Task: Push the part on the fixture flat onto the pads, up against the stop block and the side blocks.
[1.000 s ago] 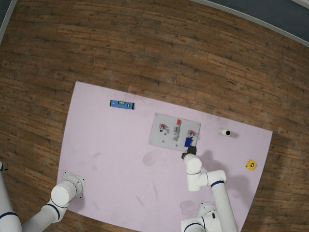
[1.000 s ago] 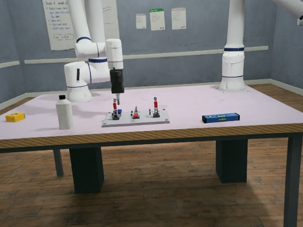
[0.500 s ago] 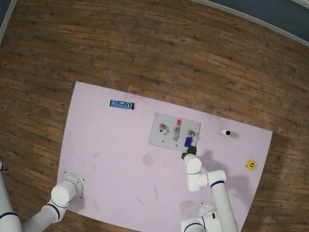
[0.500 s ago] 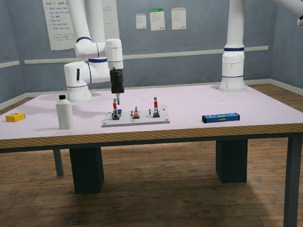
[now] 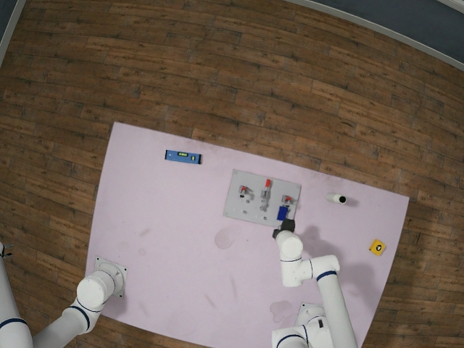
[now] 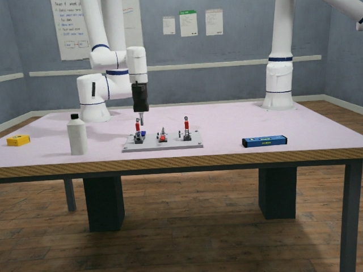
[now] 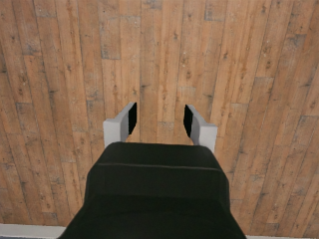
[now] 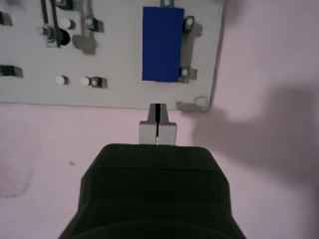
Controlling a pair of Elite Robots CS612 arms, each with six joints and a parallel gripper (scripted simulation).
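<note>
Blue part (image 5: 282, 212) (image 6: 143, 133) (image 8: 162, 44): located on the grey fixture plate (image 5: 232, 202) (image 6: 173, 145) (image 8: 120, 60), near 1 corner, its long sides running roughly along the 2 side blocks. The upper side block (image 8: 185, 24) and lower side block (image 8: 184, 73) stand along 1 long side of the part; the stop block (image 8: 167, 3) shows at its far end. Full contact with these 3 blocks cannot be confirmed, nor can flat seating on the pads, which are hidden under the part. Right gripper (image 6: 142, 124) (image 8: 158, 106): fingers closed together, nothing between them, pointing down. In the exterior view the fingertips are raised above the plate; in the right wrist view they appear just beyond the part's near end, apart from it. Left gripper (image 5: 7, 251) (image 7: 160, 117): fingers wide apart, nothing between them, positioned off the bench (image 5: 168, 225) (image 6: 205, 117) (image 8: 100, 134) and over the wood floor (image 5: 187, 75) (image 6: 187, 234) (image 7: 159, 50). The plate carries 3 clamps with red handles; 2 handles stand upright and the middle 1 lies low. Also noted on the bench: 1 blue spirit level (image 5: 183, 156) (image 6: 265, 141), 1 white bottle (image 5: 333, 197) (image 6: 77, 140) with a black cap, standing upright, and 1 yellow box-shaped item (image 5: 377, 247) (image 6: 18, 140), all apart from the plate.
</note>
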